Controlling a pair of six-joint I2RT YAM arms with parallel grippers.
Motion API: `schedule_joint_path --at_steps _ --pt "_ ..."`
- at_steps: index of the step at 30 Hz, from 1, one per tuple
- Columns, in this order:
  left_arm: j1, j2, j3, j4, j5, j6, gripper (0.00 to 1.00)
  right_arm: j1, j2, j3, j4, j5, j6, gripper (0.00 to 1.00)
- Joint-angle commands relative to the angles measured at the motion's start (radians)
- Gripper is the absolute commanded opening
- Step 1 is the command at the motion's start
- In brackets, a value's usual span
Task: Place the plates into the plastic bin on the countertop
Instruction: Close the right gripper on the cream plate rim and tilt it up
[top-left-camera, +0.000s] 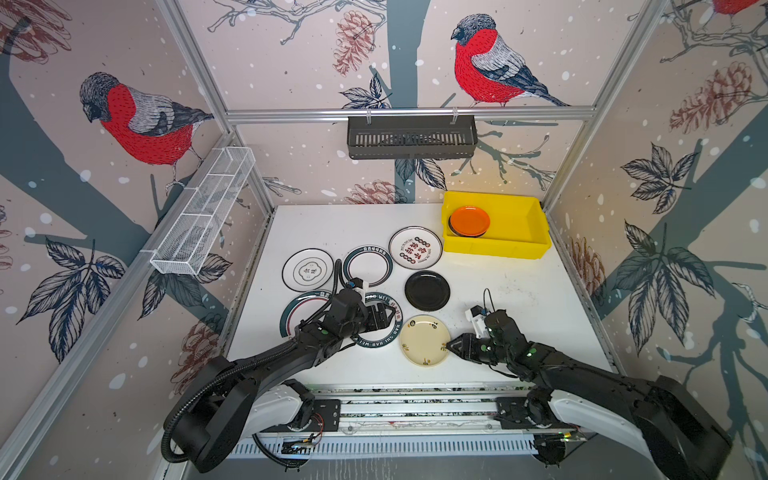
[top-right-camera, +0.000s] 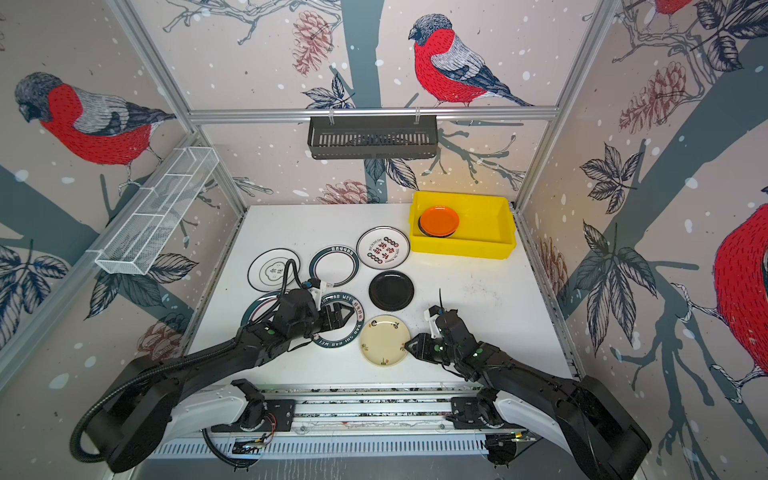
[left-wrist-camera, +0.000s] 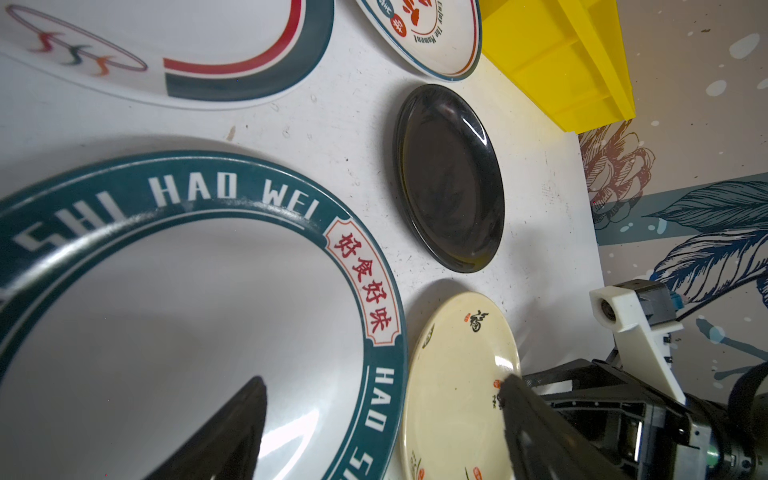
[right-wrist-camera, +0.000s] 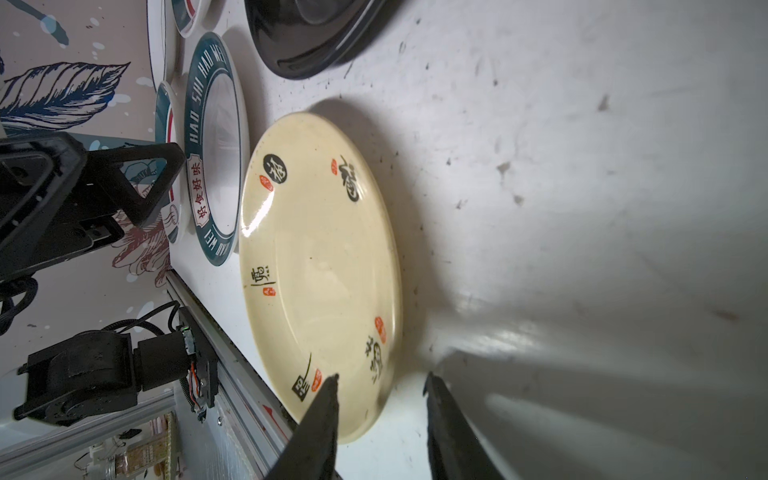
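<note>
Over the green-rimmed plate (left-wrist-camera: 208, 316) at front left of the desk (top-left-camera: 519, 311): left end effector (left-wrist-camera: 382, 379), jaws spread wide, holding nothing. Just right of that, cream plate (right-wrist-camera: 320, 257) flat on the desk, near rim straddled by the right end effector (right-wrist-camera: 380, 378) (jaws partly apart, not clamped). Far right at the back: yellow plastic bin (top-left-camera: 519, 245), orange plate (top-left-camera: 469, 220) inside at its left end.

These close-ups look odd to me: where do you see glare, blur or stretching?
Left wrist view: the green-rimmed plate looms stretched, lettering soft at the edge. Right wrist view: glare on the cream plate, dark shadow beside it on the countertop.
</note>
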Motion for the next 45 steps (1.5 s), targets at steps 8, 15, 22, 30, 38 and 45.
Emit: schedule_joint_path --at_steps 8,15,22,30,38,45 --pt "0.000 0.017 0.018 0.042 0.015 0.014 0.87 0.025 0.069 0.042 0.034 0.030 0.013 0.27" --pt "0.000 0.010 0.009 0.049 0.009 0.028 0.87 0.053 0.114 0.035 0.076 0.045 0.045 0.23" --pt "0.001 0.003 -0.003 0.060 0.011 0.026 0.88 0.061 0.136 0.033 0.075 0.065 0.067 0.13" --pt "0.000 -0.013 -0.008 0.064 0.012 0.040 0.94 0.058 0.126 0.033 0.060 0.076 0.089 0.05" --pt "0.000 -0.046 0.000 0.047 0.004 0.059 0.97 0.044 0.070 0.031 0.024 0.097 0.114 0.04" --pt "0.000 -0.061 0.000 0.043 0.004 0.058 0.97 0.017 0.008 0.016 0.009 0.099 0.146 0.02"
